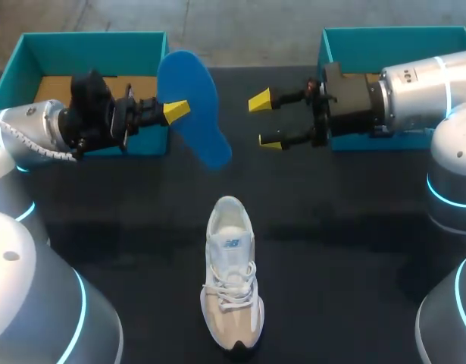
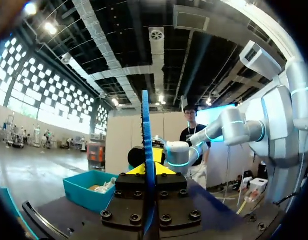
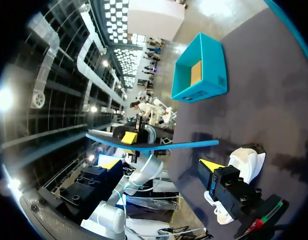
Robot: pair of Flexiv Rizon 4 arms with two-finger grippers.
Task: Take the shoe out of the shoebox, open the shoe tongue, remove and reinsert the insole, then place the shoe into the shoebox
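Found left tool clamped on the blue insole, one yellow finger pressed to each flat face. Noted insole held in the air above the black counter, tilted, one end high by the left shoebox, the other end lower toward the counter's middle. Confirmed in left wrist view: insole seen edge-on as a thin blue line running straight up between the fingers.

Found right tool spread wide with nothing between its fingers. Logged it level with the insole, tips aimed at it from the opposite side, near but not touching. Same in right wrist view: insole edge lying across ahead of the parted fingers, clear of both.

Located shoe, white and beige with laces tied, standing on its sole on the counter near the front middle. Noted toe toward the robot, heel toward the boxes. Well apart from both tools; outside both boxes.

Recorded two teal boxes at the counter's far edge: left shoebox behind the left tool, brown floor showing; right shoebox behind the right arm's wrist.
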